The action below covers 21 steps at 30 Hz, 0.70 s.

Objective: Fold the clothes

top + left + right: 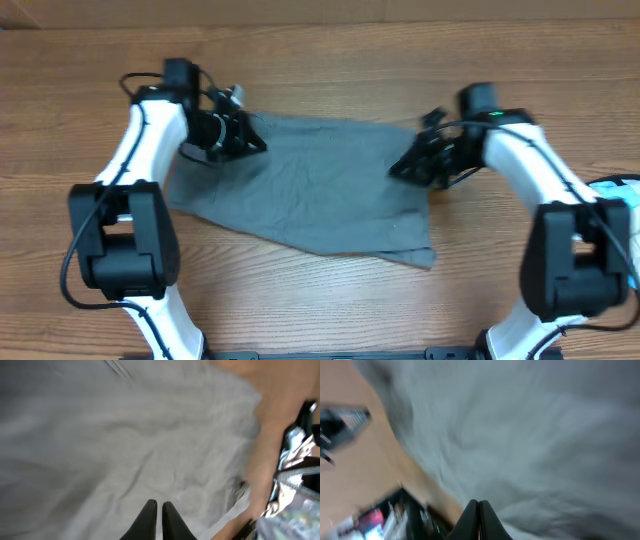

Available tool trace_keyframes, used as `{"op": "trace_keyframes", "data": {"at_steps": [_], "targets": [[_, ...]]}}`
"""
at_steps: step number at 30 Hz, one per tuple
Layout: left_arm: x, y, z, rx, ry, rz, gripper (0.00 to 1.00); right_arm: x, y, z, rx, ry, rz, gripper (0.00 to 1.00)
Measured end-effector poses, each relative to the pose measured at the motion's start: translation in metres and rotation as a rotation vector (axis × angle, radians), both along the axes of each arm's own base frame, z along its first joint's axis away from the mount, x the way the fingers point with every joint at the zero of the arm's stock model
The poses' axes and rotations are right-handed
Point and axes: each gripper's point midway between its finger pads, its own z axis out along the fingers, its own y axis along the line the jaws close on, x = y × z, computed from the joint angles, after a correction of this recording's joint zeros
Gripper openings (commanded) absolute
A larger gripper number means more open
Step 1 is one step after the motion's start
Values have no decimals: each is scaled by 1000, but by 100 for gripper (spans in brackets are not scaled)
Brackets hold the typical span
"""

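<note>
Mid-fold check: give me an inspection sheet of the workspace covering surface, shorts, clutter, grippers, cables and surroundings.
Surface: wooden table, grain visible.
Job's things: grey shorts lie flat and rumpled at the centre.
Clutter: pale object cut off at the right edge, unidentifiable.
Grippers: left gripper shut at the shorts' far left corner; right gripper shut at their far right edge; whether either pinches fabric cannot be told.
Cables: black cable loops at the near left, off the shorts.
Surroundings: nothing seen overhead; wrist views too blurred.
</note>
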Motion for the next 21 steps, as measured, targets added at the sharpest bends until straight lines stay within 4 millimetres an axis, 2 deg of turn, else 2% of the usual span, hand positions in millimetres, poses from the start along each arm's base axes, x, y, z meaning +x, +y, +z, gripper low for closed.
{"op": "trace_keyframes", "data": {"at_steps": [3, 6, 9, 13, 20, 21], "targets": [[-20, -15, -18, 21, 48, -44, 10, -33, 32, -17, -53, 69, 122, 9], [-39, -15, -36, 50, 102, -58, 12, -50, 39, -30, -113, 113, 177, 10], [-53, -4, -55, 106, 148, -49, 12, -56, 29, -49, -196, 156, 190, 12], [-66, 14, -73, 182, 187, -30, 12, -62, 4, -82, -307, 230, 181, 14], [-69, 33, -80, 246, 201, -4, 12, -67, -5, -87, -206, 305, 121, 13], [-68, 36, -80, 247, 203, 5, 12, -69, -8, -86, -194, 307, 121, 10]]}}
